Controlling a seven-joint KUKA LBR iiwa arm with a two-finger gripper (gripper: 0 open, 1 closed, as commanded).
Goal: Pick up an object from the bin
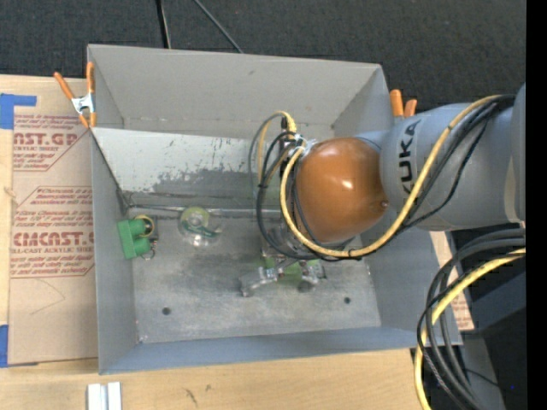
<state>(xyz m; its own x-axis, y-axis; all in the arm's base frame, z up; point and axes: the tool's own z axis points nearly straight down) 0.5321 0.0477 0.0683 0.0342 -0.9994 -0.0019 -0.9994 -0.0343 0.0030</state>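
Centrally, gripper (285,266) over small green piece (301,272)

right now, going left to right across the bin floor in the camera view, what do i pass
green block → clear round piece → small cluster of greenish and metal bits, lying just below the arm's orange cover

1. Cup (198,225) lies in the bin (171,314).
2. Block (135,237) lies left of the cup.
3. Small bits (282,276) lie right of the cup, further forward.
4. Wrist (338,190) stands right of the cup, above the bits.
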